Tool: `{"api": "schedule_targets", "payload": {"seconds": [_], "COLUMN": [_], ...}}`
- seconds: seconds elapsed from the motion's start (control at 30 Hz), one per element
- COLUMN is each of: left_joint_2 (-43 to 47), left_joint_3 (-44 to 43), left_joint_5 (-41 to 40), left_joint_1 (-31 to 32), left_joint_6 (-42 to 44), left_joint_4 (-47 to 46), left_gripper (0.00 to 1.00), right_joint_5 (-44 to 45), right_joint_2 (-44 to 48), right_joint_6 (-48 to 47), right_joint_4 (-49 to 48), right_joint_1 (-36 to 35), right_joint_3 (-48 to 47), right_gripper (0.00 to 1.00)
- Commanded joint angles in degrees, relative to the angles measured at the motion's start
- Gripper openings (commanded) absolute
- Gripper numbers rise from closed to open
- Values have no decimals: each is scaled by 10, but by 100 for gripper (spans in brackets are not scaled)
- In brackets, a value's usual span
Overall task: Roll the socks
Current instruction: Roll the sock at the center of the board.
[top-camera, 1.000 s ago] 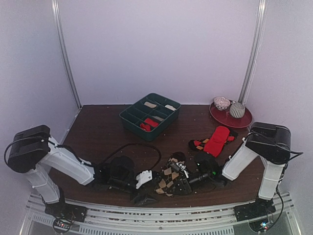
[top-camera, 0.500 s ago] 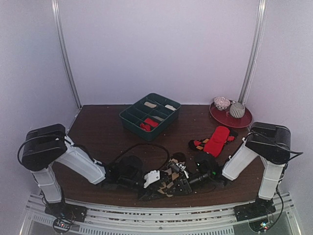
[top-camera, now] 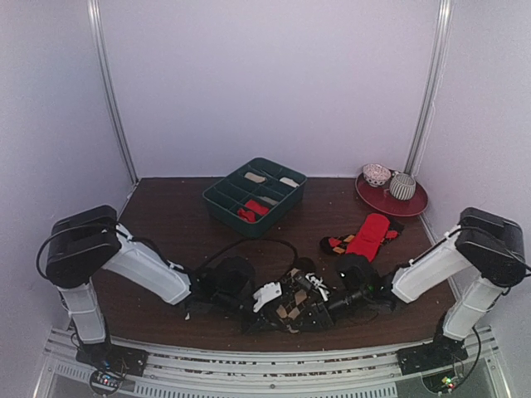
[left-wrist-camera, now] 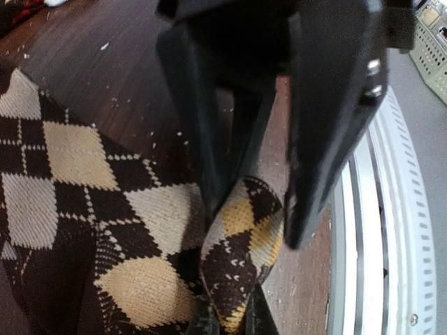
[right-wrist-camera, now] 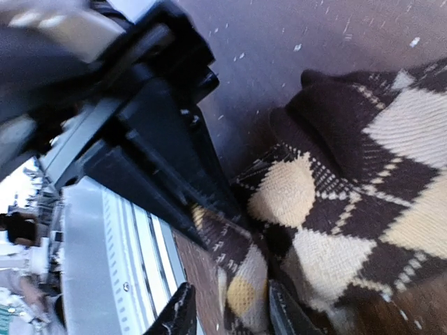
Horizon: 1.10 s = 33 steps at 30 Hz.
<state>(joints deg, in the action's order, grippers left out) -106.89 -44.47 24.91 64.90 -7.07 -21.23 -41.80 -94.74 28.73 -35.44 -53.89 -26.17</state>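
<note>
The dark brown sock with tan argyle diamonds (top-camera: 290, 300) lies bunched at the table's front middle, between both grippers. In the left wrist view my left gripper (left-wrist-camera: 255, 220) is shut on a raised fold at the edge of this argyle sock (left-wrist-camera: 70, 181). In the right wrist view the same fold of the sock (right-wrist-camera: 391, 181) runs between the fingers of my right gripper (right-wrist-camera: 234, 313), which stand apart, with bare table showing beside the left one. The left gripper's black fingers (right-wrist-camera: 160, 160) sit just beyond. No red sock with striped cuffs shows plainly.
A green divided tray (top-camera: 217, 199) at the back centre holds a red bundle (top-camera: 251, 211) and pale items. A plain red sock (top-camera: 369, 235) lies over a dark one at the right. Behind it, a red plate (top-camera: 412, 204) carries two bowls. A black cable (top-camera: 249, 245) loops mid-table. The metal rail (left-wrist-camera: 377, 230) is close by.
My left arm has reached right to the argyle sock and shut on its edge fold. My right gripper's jaws have parted, and the right arm has leaned lower and further right.
</note>
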Motion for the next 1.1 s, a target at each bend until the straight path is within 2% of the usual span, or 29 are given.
{"api": "schedule_targets", "payload": {"seconds": [0.0, 0.07, 0.1, 0.13, 0.3, 0.47, 0.6, 0.77, 0.93, 1.07], "left_joint_2": [-24, -29, -33, -36, -59, -67, -71, -74, -74, -78], "left_joint_3": [-13, -13, -15, -20, -51, -66, -65, -65, -72, -78], "left_joint_5": [73, 118, 134, 142, 170, 171, 170, 173, 176, 175], "left_joint_1": [-42, -62, -72, -77, -79, -79, -79, -79, -79, -79], "left_joint_6": [-91, -121, -130, -132, -118, -107, -100, -94, -78, -72], "left_joint_4": [143, 150, 163, 178, 233, 261, 267, 271, 285, 290], "left_gripper": [0, 0, 0, 0, 0, 0, 0, 0, 0, 0], "right_joint_5": [172, 246, 297, 333, 479, 581, 591, 591, 553, 534], "right_joint_2": [129, 175, 196, 205, 181, 95, 47, 24, -4, -18], "right_joint_6": [-121, -165, -190, -216, -342, -451, -495, -500, -465, -428], "right_joint_4": [185, 188, 183, 177, 84, 65, 50, 34, 79, 60], "right_joint_1": [-29, -60, -80, -104, -203, -254, -260, -260, -259, -260], "right_joint_3": [9, 17, 23, 31, 49, -4, -36, -38, -51, -32], "right_gripper": [37, 41, 52, 54, 56, 57, 58, 57, 50, 44]}}
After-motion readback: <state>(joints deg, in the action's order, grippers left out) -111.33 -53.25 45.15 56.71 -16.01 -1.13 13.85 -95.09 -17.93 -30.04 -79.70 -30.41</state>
